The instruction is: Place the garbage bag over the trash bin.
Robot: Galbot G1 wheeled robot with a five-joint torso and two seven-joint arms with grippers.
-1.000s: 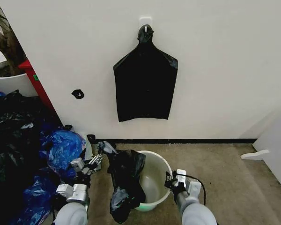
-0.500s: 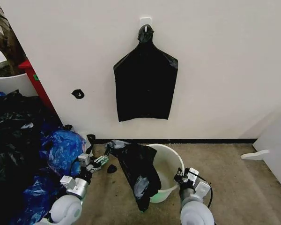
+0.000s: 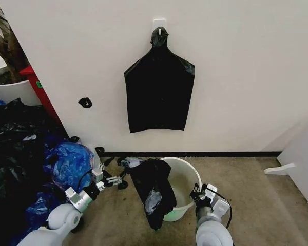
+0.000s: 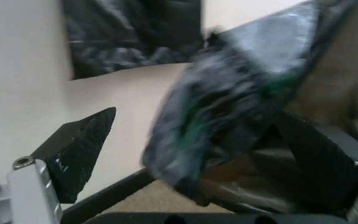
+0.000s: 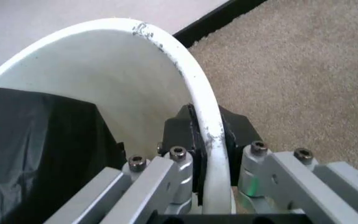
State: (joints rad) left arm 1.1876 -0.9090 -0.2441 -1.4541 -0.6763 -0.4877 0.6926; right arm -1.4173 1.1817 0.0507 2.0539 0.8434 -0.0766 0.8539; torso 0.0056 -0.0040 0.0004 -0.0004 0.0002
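Your round white plastic trash bin (image 3: 182, 192) stands on the tan carpet (image 3: 246, 189) close to the pale wall (image 3: 236, 77). The thin, glossy, crinkled black garbage bag (image 3: 153, 190) is draped over its rim on the robot's left side, with most of the plastic hanging down the outside of the bin and a bunched end stretched toward the left. Your left gripper (image 3: 114, 180) is to the left of the bin; its wrist view shows the fingers spread with a bunched fold of the bag against one finger, so it isn't gripping the plastic. Your right gripper (image 3: 196, 193) is clamped on the bin's rim at the robot's right, one pad (image 5: 182, 128) inside the wall and the other outside it.
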